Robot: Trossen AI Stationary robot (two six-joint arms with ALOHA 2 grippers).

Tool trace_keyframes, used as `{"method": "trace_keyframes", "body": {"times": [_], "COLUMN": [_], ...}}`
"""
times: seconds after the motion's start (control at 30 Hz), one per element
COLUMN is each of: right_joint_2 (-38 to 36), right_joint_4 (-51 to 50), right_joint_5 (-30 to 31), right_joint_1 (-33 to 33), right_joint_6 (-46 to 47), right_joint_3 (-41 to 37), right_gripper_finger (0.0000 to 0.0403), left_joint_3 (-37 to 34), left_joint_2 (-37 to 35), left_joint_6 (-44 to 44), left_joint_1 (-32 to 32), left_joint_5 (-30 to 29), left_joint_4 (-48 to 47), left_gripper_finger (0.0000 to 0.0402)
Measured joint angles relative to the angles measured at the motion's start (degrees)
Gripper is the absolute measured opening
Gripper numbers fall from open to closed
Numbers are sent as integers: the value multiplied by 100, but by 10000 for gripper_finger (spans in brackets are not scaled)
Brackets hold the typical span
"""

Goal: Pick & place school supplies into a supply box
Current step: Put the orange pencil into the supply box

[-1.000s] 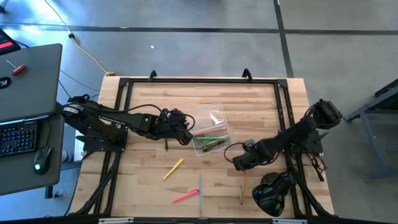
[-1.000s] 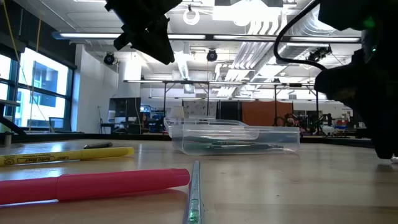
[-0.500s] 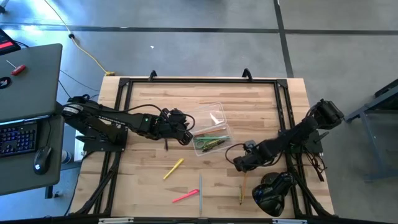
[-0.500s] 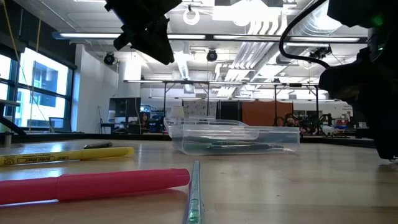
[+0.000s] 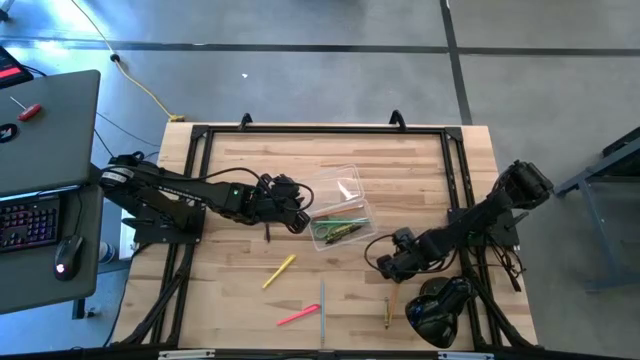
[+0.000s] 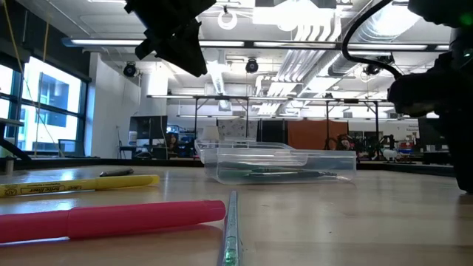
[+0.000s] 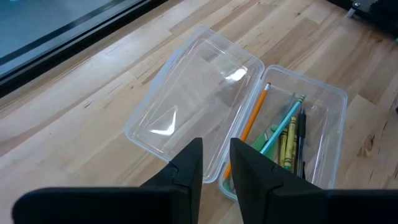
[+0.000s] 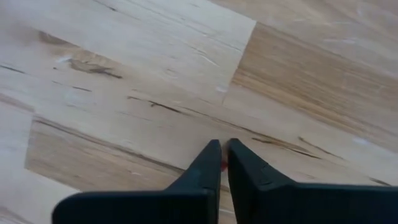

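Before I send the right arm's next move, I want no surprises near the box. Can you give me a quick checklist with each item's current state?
1. Supply box open, lid folded flat beside it: ok.
2. Left gripper at the box's edge, nothing between its fingers: ok.
3. Right gripper low over the table with fingers nearly together; whether it grips the pencil: cannot tell.
4. Black object lies close beside that pencil, leaving little room: not ok.
5. All supplies boxed: not ok. The yellow pen, pink pen and light blue pen lie on the table.
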Motion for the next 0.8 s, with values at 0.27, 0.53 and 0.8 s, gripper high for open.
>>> {"method": "trace_keyframes", "body": {"times": [0.27,0.53,0.8], "right_joint_2": [4,1,-5], "right_joint_4": [147,160,169], "right_joint_5": [221,140,-121], "right_joint_1": [-21,-85,-141], "right_joint_6": [-304,-515,-937], "right_joint_3": [5,11,19], "right_gripper_finger": [2,4,15], "left_joint_3": [0,1,-1], "left_joint_2": [0,0,0], "left_joint_6": [0,0,0], "left_joint_1": [0,0,0], "left_joint_5": [-1,-1,-1], "left_joint_4": [0,7,10], "left_gripper_finger": [113,113,113]}}
